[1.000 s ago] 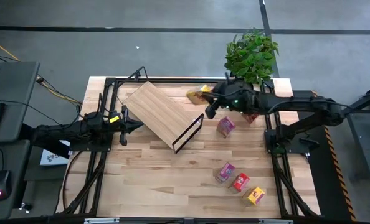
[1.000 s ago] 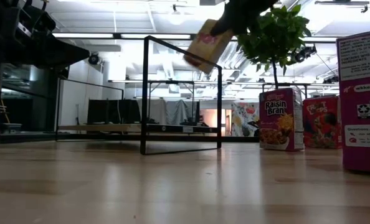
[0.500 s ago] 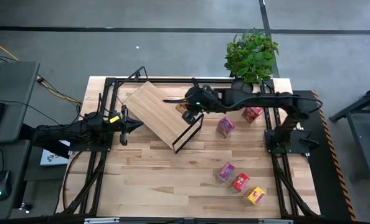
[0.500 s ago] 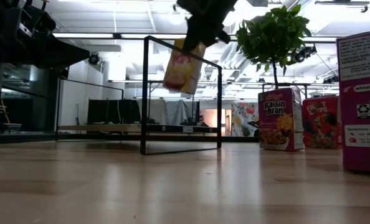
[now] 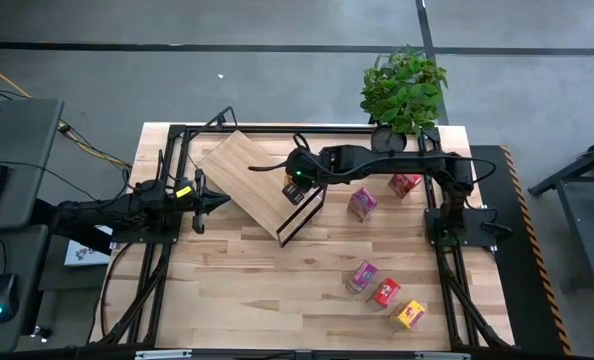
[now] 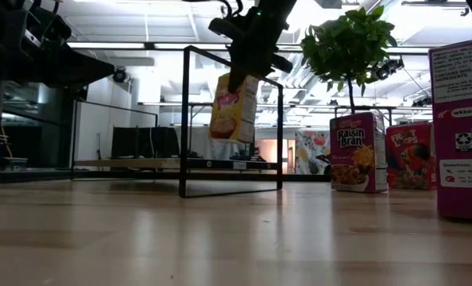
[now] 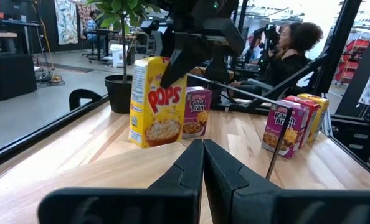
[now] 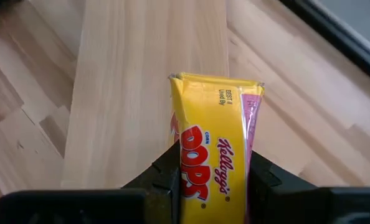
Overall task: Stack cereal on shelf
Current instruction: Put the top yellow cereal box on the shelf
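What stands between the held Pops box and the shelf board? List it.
Nothing visible. The right gripper holds the yellow Pops box upright above the shelf, near its black wire frame; the board beneath looks bare. The left gripper waits beside the shelf.

"POPS" on yellow box point(image 7: 152, 102), "Raisin Bran" on purple box point(image 6: 358, 152)

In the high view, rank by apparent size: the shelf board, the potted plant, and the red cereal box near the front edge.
1. Shelf board, largest.
2. Potted plant, smaller footprint than the board, though its height brings it closer to the overhead camera, so it may look bigger than it is.
3. Red cereal box, clearly smallest.
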